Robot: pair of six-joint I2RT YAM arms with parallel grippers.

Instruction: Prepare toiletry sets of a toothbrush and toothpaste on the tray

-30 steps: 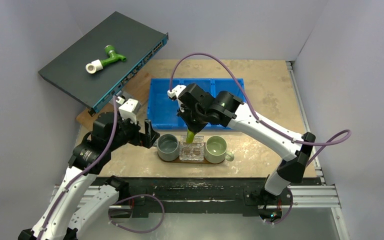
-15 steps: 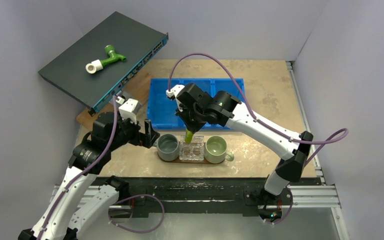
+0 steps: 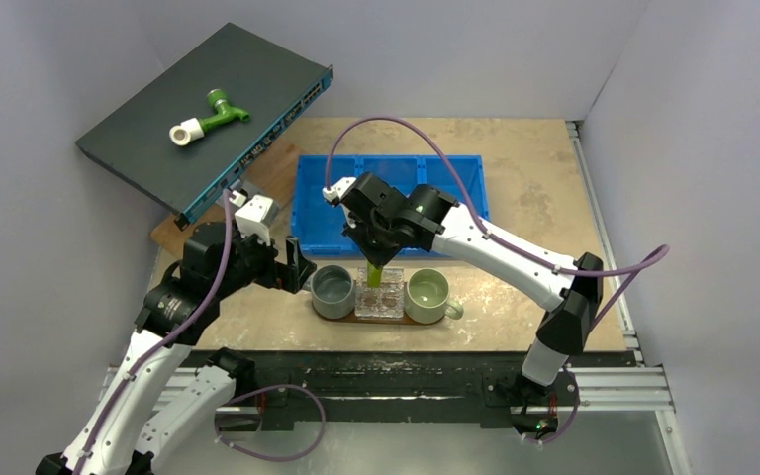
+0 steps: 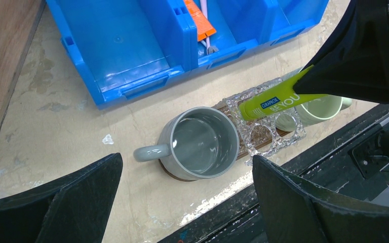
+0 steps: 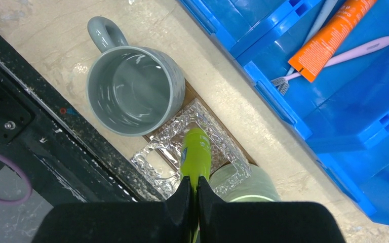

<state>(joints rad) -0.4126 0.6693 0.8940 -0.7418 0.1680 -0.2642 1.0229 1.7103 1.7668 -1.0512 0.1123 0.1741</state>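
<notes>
My right gripper [image 5: 193, 190] is shut on the end of the lime-green tube [image 5: 195, 152], which points down at a clear glass holder [image 5: 157, 157]. The holder sits on the dark-brown tray [image 5: 190, 91] between a grey mug [image 5: 129, 91] and a pale green mug [image 5: 243, 185]. From above, the tube [image 3: 377, 274] hangs over the holder's back left part. My left gripper [image 4: 186, 159] is open and empty, just left of the grey mug [image 4: 200, 142]. The orange tube [image 5: 329, 38], the pink toothbrush [image 5: 354, 50] and a pale blue toothbrush [image 5: 324, 10] lie in the blue bin [image 3: 396, 173].
A dark network switch [image 3: 208, 109] with a green-and-white pipe fitting [image 3: 208, 117] on it stands tilted at the back left, over a wooden board [image 3: 173, 233]. A black rail [image 3: 386, 371] runs along the table's near edge.
The right wrist has shifted a little to the left, and the lime-green tube has come slightly lower over the glass holder. The left arm has not moved.
</notes>
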